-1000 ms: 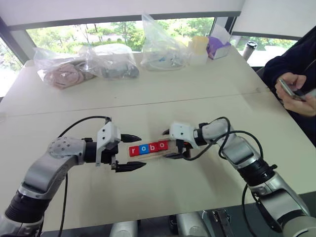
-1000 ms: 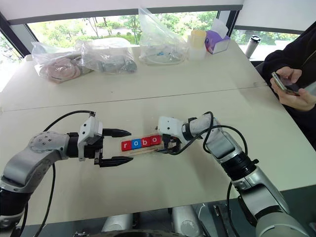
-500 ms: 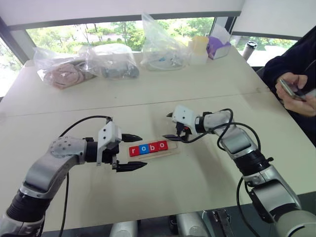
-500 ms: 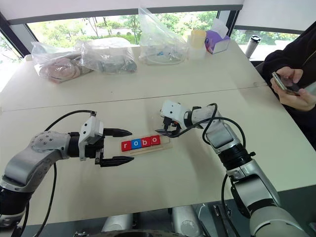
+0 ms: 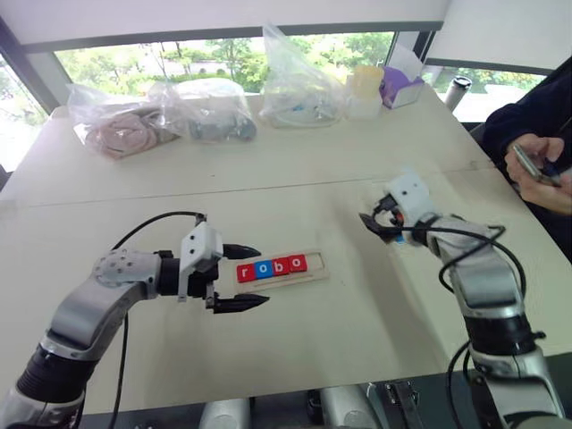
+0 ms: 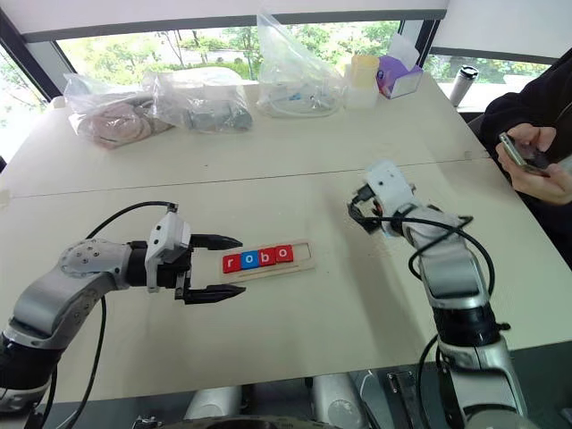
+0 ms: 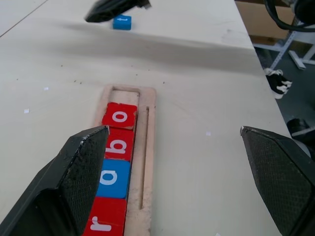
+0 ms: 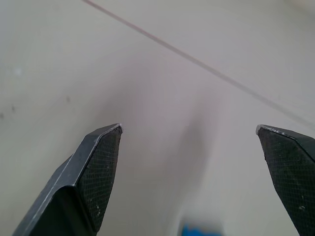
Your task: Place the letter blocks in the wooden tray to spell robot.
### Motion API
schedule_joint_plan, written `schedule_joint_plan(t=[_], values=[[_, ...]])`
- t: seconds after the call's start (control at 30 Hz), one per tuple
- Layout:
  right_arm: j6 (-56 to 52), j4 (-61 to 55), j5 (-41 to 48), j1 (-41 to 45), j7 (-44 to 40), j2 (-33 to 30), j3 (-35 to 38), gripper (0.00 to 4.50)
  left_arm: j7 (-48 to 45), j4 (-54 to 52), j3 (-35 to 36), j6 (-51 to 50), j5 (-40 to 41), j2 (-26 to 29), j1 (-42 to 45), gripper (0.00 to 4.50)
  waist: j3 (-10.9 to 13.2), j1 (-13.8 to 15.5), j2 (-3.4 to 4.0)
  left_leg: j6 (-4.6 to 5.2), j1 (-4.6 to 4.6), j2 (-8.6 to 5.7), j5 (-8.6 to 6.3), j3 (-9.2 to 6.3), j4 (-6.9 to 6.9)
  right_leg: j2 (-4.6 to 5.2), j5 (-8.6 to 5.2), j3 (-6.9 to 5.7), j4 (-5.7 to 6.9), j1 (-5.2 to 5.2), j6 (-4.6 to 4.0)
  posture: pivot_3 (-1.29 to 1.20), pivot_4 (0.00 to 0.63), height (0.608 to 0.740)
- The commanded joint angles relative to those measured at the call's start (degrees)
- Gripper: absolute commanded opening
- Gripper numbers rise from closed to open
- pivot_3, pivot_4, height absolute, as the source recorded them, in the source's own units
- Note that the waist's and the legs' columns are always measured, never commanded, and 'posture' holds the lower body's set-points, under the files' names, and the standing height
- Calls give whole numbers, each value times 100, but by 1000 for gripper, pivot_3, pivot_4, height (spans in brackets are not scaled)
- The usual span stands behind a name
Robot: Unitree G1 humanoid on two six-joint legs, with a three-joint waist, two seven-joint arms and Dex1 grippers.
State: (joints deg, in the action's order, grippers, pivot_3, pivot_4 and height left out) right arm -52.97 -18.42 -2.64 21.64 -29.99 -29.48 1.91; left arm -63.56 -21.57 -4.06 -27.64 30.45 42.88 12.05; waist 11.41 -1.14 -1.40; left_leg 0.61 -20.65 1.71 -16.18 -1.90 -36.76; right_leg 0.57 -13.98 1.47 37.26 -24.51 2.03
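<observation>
The wooden tray (image 5: 315, 264) lies mid-table with four letter blocks in it reading r (image 7: 105, 224), o (image 7: 112, 177), b (image 7: 121, 146), o (image 7: 121, 117); the slot at its right end is bare. A blue block (image 7: 121, 22) lies apart on the table to the tray's right. My left gripper (image 6: 241, 264) is open at the tray's left end, one finger on each side of it. My right gripper (image 5: 377, 227) is open, well right of the tray and just over the blue block (image 8: 202, 230), with nothing between its fingers (image 8: 101, 162).
Clear plastic bags (image 5: 201, 109) of soft items, a yellow cup (image 5: 362, 85) and a purple box (image 5: 400, 85) line the far edge by the window. A person's hands hold a phone (image 5: 534, 165) at the table's right side. A seam (image 5: 268, 188) crosses the table.
My right gripper left the tray's right end, swung right and farther out over the table, and turned, now hanging by the loose blue block. The left gripper stayed put.
</observation>
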Motion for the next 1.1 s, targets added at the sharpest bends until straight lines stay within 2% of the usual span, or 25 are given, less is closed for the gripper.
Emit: schedule_joint_plan(t=[0.03,0.37,0.8,0.83,0.9,1.0,1.03,1.1], values=[[-442,-623,153,-196,182,10,372,4415,-124,64,-87,140,-43,-33,178,4500,0,12,0,0,0,0,0,-1,-1,-1,-3,-1,0,0,-3,0,150,740],[-792,-483,442,-510,514,33,790,4415,-218,226,-170,184,-106,-102,349,4500,0,7,0,2,-6,-1,-1,3,-4,-2,-2,-2,-3,-1,7,0,150,740],[-691,564,1211,-294,537,264,1148,4415,-138,117,-53,141,-73,-47,251,4500,-1,-3,-1,3,-6,0,-2,3,-5,-3,-7,-1,-3,-1,13,0,150,740],[-668,595,1240,-288,553,266,1151,3832,-137,110,-43,133,-65,-40,248,4500,-1,-3,-1,3,-5,0,-2,3,-5,-3,-7,-2,-3,0,13,0,150,740],[-619,622,1270,-282,592,256,1108,3075,-140,110,-31,130,-62,-26,244,4500,-1,1,-1,3,-5,0,-2,3,-5,-3,-7,-1,-2,-1,13,0,150,740],[-645,472,1389,-262,638,285,1073,1473,-144,114,-23,129,-55,-15,246,4500,-1,0,-1,3,-6,0,-2,3,-5,-3,-7,-1,-3,-1,14,0,150,740],[-676,417,1430,-260,645,290,1064,1160,-146,120,-24,130,-55,-15,250,4500,-1,1,-1,3,-6,0,-2,3,-5,-3,-7,-1,-3,-1,14,0,150,740],[-970,132,1528,-261,727,343,1076,1182,-154,131,-30,137,-58,-14,258,4500,0,0,0,3,-6,0,-2,2,-5,-3,-7,-1,-3,-1,14,0,150,740]])
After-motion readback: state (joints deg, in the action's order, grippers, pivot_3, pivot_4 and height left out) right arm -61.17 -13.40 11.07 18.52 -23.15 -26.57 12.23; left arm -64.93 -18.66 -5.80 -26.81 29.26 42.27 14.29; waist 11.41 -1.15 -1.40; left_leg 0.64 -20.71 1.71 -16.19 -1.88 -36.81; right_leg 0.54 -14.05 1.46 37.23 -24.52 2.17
